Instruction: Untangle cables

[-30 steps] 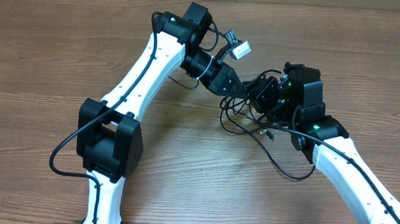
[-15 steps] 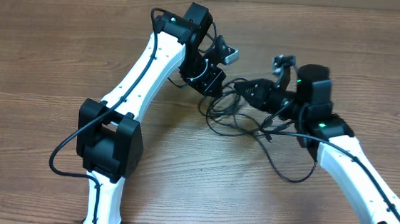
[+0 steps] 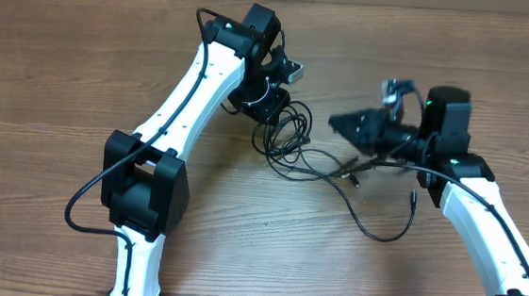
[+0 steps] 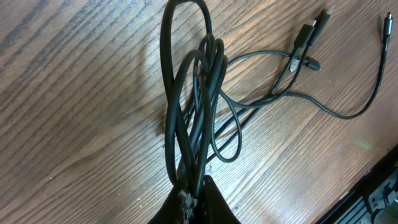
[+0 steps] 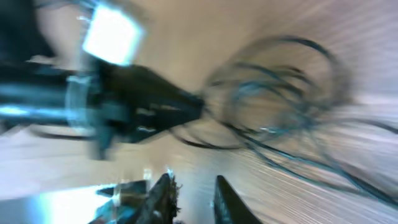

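Cables (image 4: pixel 185 163) lengthwise left-right, from left pincer (image 4: pixel 193 198) toward plugs (image 4: pixel 309 36), seemingly rightward

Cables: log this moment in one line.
left pincer: shut on cables | right pincer: open, empty | plugs: lying on table

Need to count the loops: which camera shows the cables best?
Left wrist: the cables fill the frame, sharp, with their loops pinched in the left gripper. Overhead shows them small; right wrist shows them only as a motion blur.
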Motion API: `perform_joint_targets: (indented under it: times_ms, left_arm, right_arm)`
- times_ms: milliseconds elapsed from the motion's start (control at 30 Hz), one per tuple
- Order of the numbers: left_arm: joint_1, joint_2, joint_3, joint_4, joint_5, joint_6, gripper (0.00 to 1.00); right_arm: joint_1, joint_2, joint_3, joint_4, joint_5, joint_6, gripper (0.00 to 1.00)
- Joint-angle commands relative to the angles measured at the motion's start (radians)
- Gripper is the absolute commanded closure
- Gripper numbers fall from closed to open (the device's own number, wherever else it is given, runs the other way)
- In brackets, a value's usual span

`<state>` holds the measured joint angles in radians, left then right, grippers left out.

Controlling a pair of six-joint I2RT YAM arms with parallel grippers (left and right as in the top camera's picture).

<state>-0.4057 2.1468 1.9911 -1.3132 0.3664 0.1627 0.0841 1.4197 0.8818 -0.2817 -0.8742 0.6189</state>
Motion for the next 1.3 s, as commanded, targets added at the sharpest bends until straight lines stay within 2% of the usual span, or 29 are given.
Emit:
perform_joint_targets:
  times_ms: [0,167,300,367,433,533,633,733,967,1067,1167,1267]
  left_arm:
    - [-0.003,-0.04,0.022,0.005,0.041,0.021,0.96]
    - [-0.028,-0.04,0.022,0.004,0.21,0.194,0.96]
    - [-0.053,-0.04,0.022,-0.004,0.259,0.288,0.96]
    - [-0.062,-0.04,0.022,-0.018,0.276,0.351,0.96]
    - [-0.066,-0.041,0.025,-0.037,0.283,0.414,0.96]
    - [-0.066,-0.042,0.045,-0.068,0.288,0.459,0.96]
    - [-0.065,-0.042,0.09,-0.13,0.293,0.544,0.96]
    - [-0.064,-0.042,0.122,-0.142,0.297,0.562,0.96]
    - [-0.064,-0.042,0.127,-0.152,0.333,0.6,0.96]
    - [-0.059,-0.042,0.127,-0.148,0.322,0.599,0.96]
    - [-0.047,-0.042,0.127,-0.148,0.271,0.561,0.96]
    - [-0.037,-0.042,0.127,-0.137,0.253,0.518,0.96]
  right_arm:
    - [0.029,-0.003,0.006,-0.073,0.235,-0.203,0.73]
    - [0.081,-0.003,0.006,-0.069,0.345,-0.493,0.53]
    - [0.122,-0.003,0.006,-0.069,0.433,-0.659,0.38]
    - [0.133,-0.003,0.006,-0.069,0.437,-0.718,0.32]
    - [0.14,-0.003,0.006,-0.082,0.437,-0.838,0.28]
    - [0.14,-0.003,0.006,-0.1,0.437,-0.942,0.27]
    - [0.14,-0.003,0.006,-0.11,0.436,-0.997,0.26]
    - [0.144,-0.003,0.006,-0.121,0.432,-1.021,0.26]
    - [0.187,-0.003,0.006,-0.125,0.426,-1.021,0.28]
    - [0.19,-0.003,0.006,-0.14,0.429,-1.016,0.31]
    - [0.19,-0.004,0.006,-0.18,0.51,-0.992,0.43]
    - [0.19,-0.014,0.012,-0.198,0.549,-0.9,0.44]
